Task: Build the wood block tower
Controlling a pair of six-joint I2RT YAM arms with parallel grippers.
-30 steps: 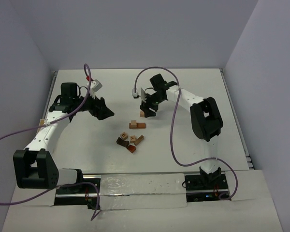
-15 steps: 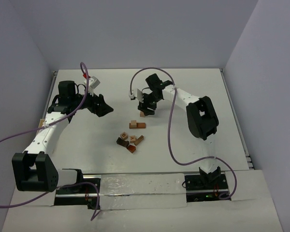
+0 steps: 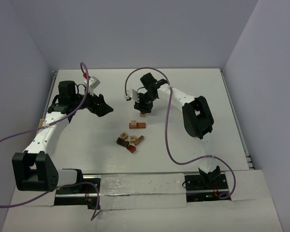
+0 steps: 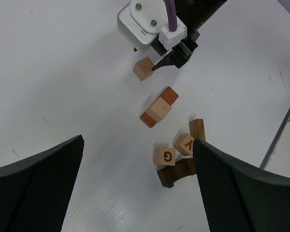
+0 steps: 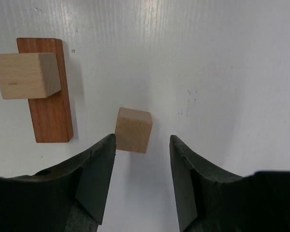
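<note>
A loose tan cube (image 5: 133,130) lies on the white table just beyond my right gripper's left fingertip. My right gripper (image 5: 142,141) is open and empty above it, and also shows from above (image 3: 144,107). To the cube's left a tan cube (image 5: 26,75) sits on a reddish-brown flat block (image 5: 48,104); this pair also shows in the top view (image 3: 137,124). Nearer me lies a cluster of blocks (image 3: 129,141): a tan G cube (image 4: 164,155), a tan Y cube (image 4: 184,144), a dark brown arch (image 4: 176,173) and a brown cuboid (image 4: 197,129). My left gripper (image 3: 106,108) is open and empty, left of the blocks.
Purple cables loop over both arms (image 3: 170,140). The grey walls close the table at the back and both sides. The arm bases (image 3: 205,181) stand at the near edge.
My right gripper has shifted left and a little back, turning over the loose tan cube, which stays in place. My left arm shifted slightly, then held still.
</note>
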